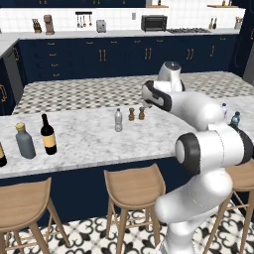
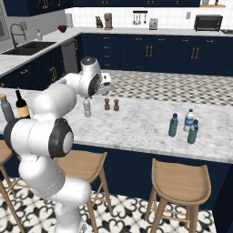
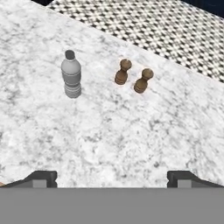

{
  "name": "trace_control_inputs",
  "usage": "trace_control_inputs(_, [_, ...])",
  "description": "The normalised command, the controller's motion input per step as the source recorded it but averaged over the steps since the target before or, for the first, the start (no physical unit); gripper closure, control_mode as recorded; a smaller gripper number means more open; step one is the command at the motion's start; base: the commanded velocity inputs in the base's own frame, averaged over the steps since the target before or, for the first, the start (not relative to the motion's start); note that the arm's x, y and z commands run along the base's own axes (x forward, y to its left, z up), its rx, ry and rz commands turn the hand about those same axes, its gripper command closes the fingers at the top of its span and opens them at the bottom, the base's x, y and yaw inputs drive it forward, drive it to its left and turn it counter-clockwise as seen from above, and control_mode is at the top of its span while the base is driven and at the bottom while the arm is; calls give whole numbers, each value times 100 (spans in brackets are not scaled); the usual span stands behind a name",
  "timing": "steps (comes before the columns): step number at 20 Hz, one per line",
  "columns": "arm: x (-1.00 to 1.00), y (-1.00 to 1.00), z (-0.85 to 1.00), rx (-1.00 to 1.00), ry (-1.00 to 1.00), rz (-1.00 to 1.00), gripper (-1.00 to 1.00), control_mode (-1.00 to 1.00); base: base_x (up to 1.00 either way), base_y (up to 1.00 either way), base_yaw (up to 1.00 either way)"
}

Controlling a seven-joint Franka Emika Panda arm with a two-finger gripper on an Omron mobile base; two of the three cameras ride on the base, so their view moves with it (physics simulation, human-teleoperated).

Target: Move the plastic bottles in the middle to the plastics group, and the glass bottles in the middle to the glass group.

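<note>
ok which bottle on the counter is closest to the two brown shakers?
The clear greyish plastic bottle, standing alone just beside the two brown shakers mid-counter. The wine bottle and squat grey bottle stand far off at one end, the water bottles at the other.

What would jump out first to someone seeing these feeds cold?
Probably the clear greyish bottle standing alone mid-counter, with two small brown shakers just beside it. The gripper hovers open above the marble, short of the bottle. At the counter's ends stand two clusters: the wine bottle with a squat grey bottle on one side, three small water bottles on the other.
</note>
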Motion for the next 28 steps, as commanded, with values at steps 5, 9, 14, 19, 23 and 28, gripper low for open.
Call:
trace_control_inputs(5, [21,100,5,6,-11,-4,-100,-100,0,0,0])
trace_control_inputs(9, [23,84,0,16,-3,-44,-100,-100,0,0,0])
trace_control_inputs(14, [0,50,0,13,2,-43,-100,-100,0,0,0])
trace_control_inputs(19, [2,10,-8,0,2,1,-100,-100,0,0,0])
trace_control_inputs(23, [36,0,-26,4,12,11,-100,-100,0,0,0])
trace_control_inputs(28, [75,0,-37,4,11,10,-100,-100,0,0,0])
